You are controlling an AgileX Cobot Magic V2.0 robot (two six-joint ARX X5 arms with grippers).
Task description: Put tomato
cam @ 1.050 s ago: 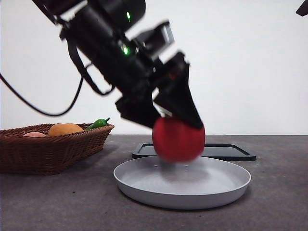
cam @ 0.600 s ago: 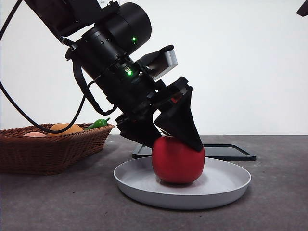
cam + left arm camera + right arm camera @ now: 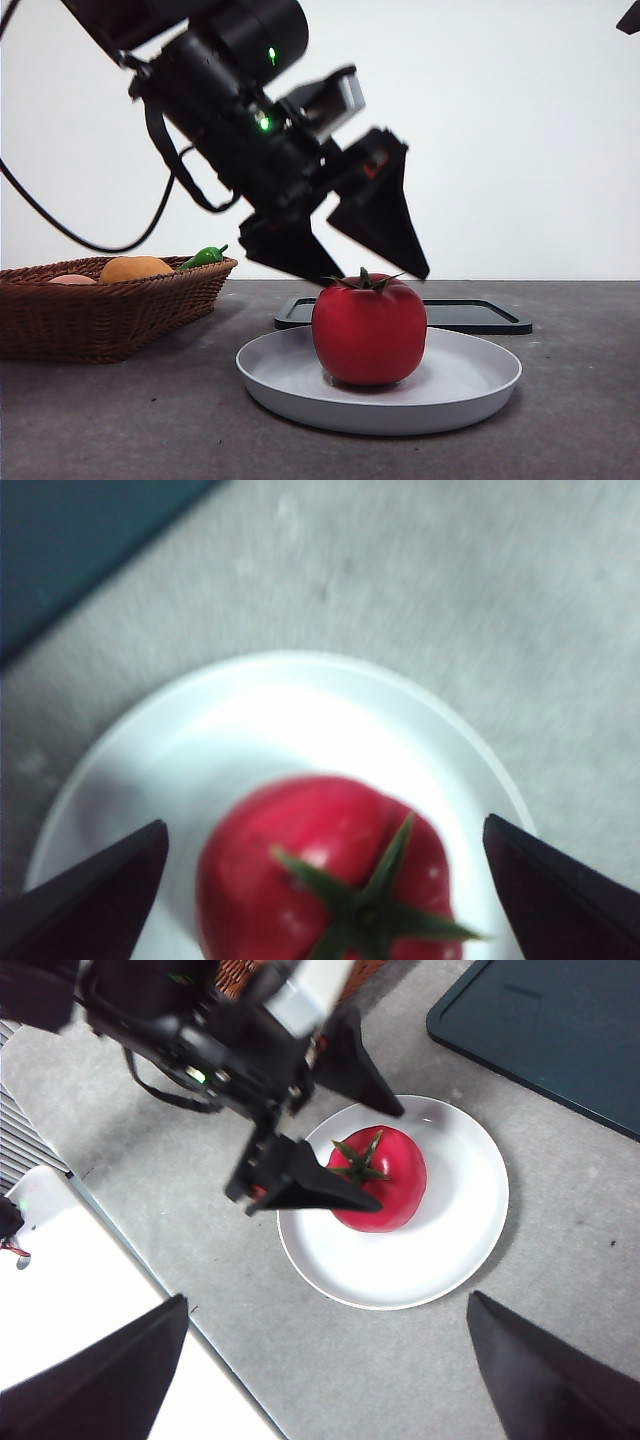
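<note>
The glossy red tomato point(image 3: 369, 331) with a green stem stands upright on the white plate point(image 3: 470, 384) in the front view. My left gripper point(image 3: 375, 270) is open and empty just above it, its jaws spread to either side and not touching it. The left wrist view shows the tomato point(image 3: 320, 880) on the plate point(image 3: 260, 720) between the spread jaws. The right wrist view looks down from high up on the tomato point(image 3: 385, 1185), the plate point(image 3: 455, 1230) and the left gripper point(image 3: 365, 1155). My right gripper point(image 3: 325, 1380) is open and empty, far above the table.
A brown wicker basket point(image 3: 100, 310) at the left holds an orange fruit point(image 3: 135, 268), a small green pepper point(image 3: 205, 256) and a pale pink item. A flat dark tray point(image 3: 470, 314) lies behind the plate.
The left gripper lowered the tomato onto the plate, opened its jaws and rose a little. The tomato now stands free with its stem showing.
</note>
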